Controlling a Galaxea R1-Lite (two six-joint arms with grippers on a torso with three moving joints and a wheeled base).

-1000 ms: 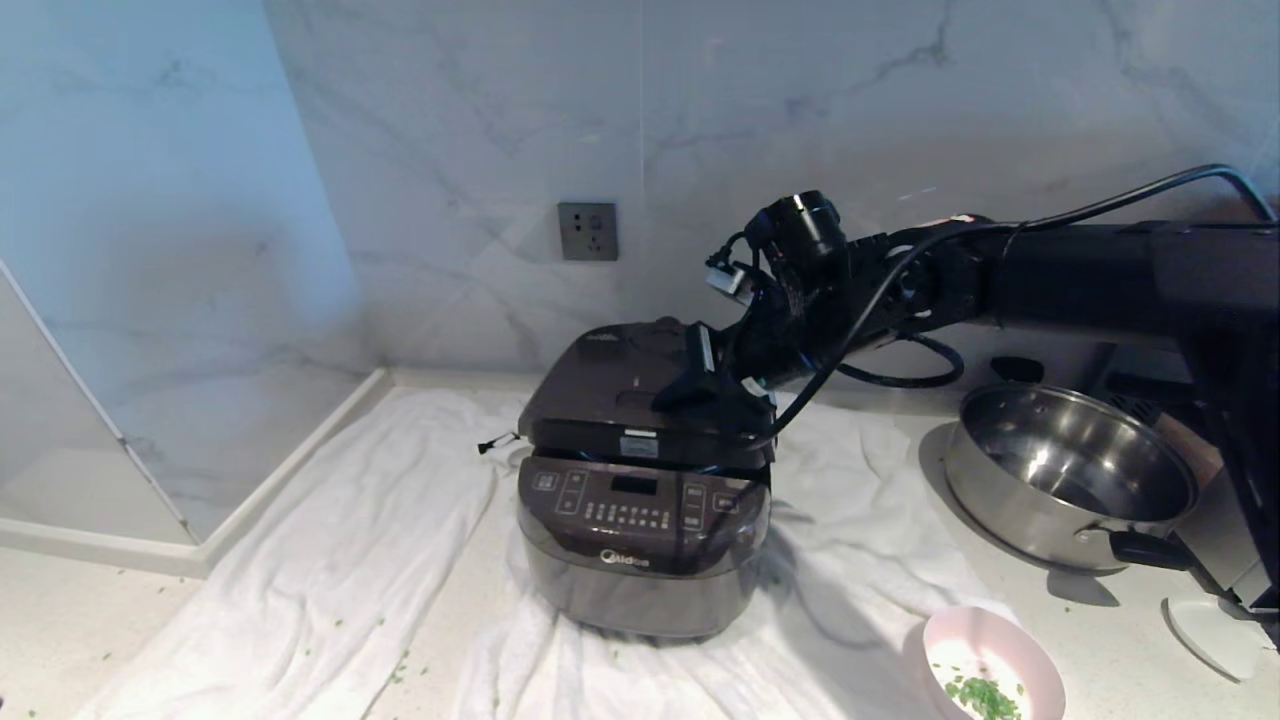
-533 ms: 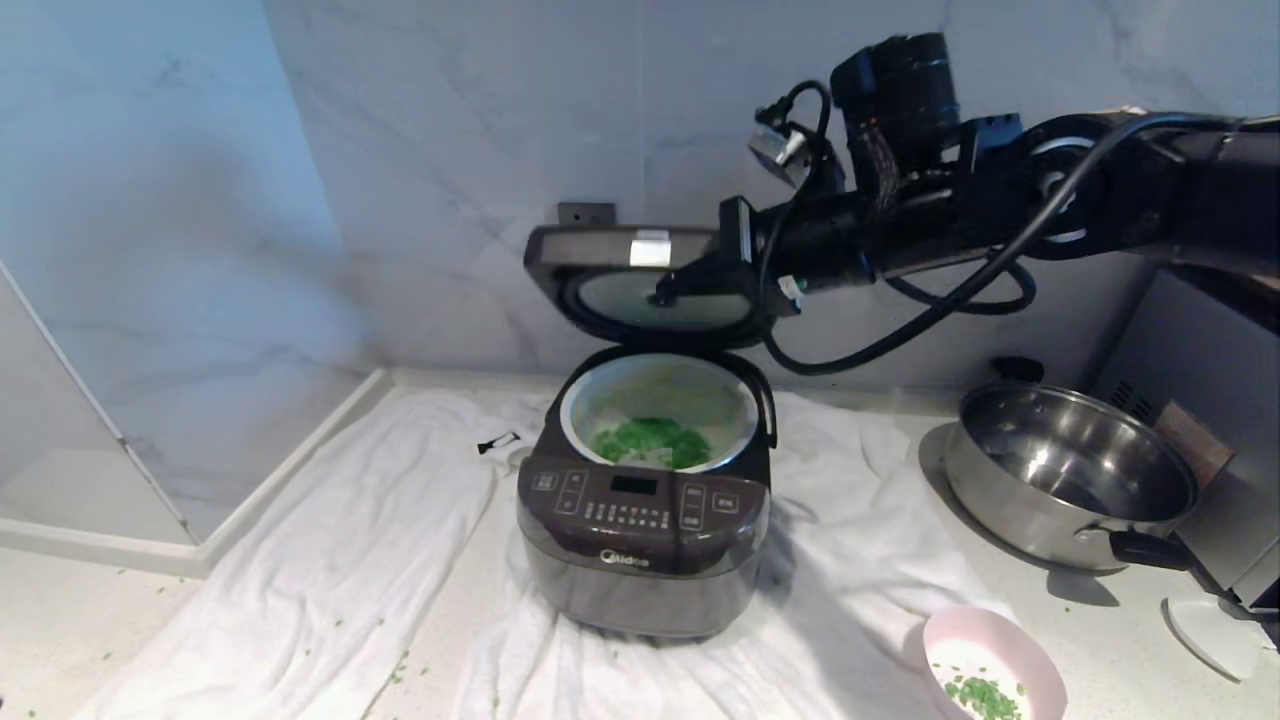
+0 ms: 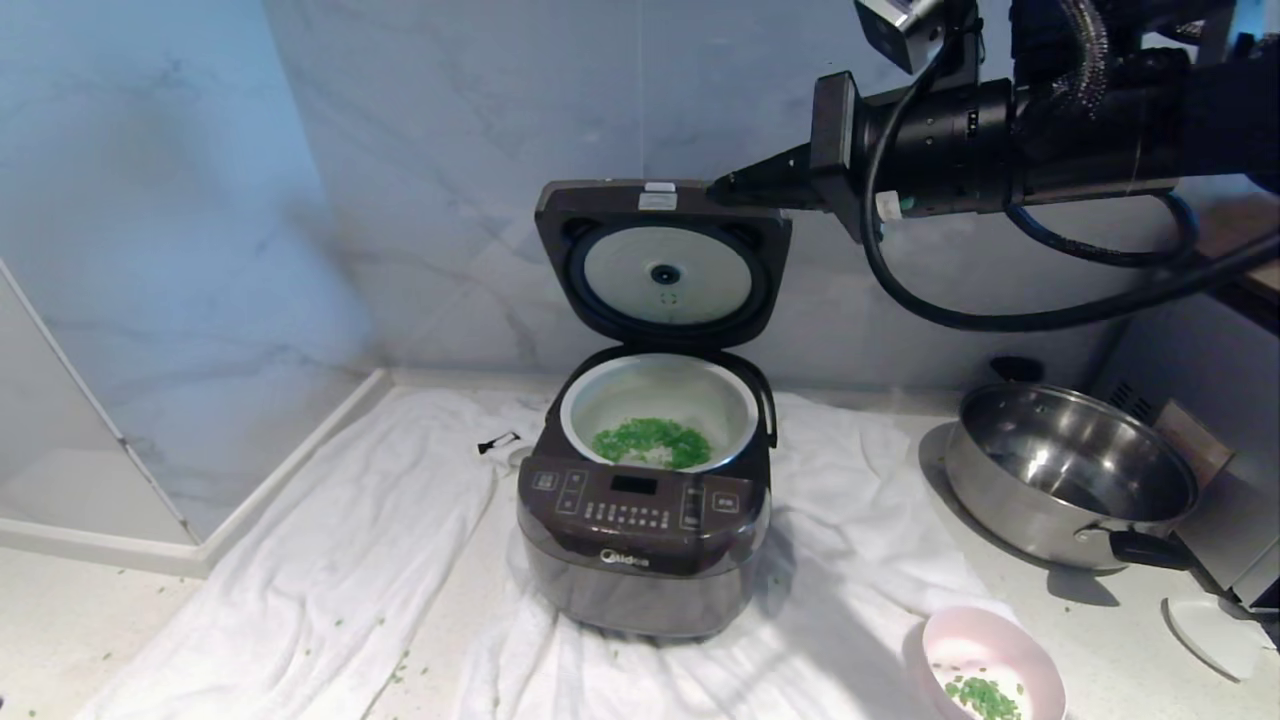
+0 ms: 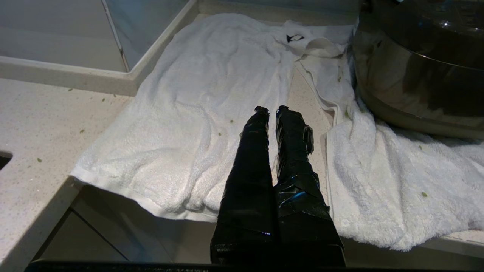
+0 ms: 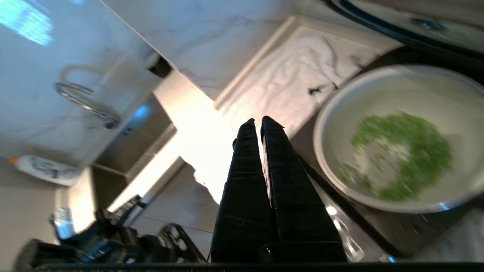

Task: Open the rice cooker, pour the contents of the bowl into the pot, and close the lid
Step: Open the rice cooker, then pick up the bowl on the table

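Your head view alone shows the boxy dark grey-brown rice cooker (image 3: 645,530) mid-surface, hinged lid (image 3: 664,262) upright, while your right wrist view shows the right gripper (image 5: 261,121) fingers pressed together, empty, above its round white pot (image 5: 401,136) of chopped greens (image 5: 406,151).

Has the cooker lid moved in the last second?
Yes. The lid has swung up from flat on the rice cooker to upright against the marble wall, exposing the pot.

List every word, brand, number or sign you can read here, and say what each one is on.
"Midea": on the front of the rice cooker, below its button panel.
Button labels and small display on that panel: too small to read.
Small white sticker on the edge of the raised lid: unreadable.
Nothing else carries legible text.
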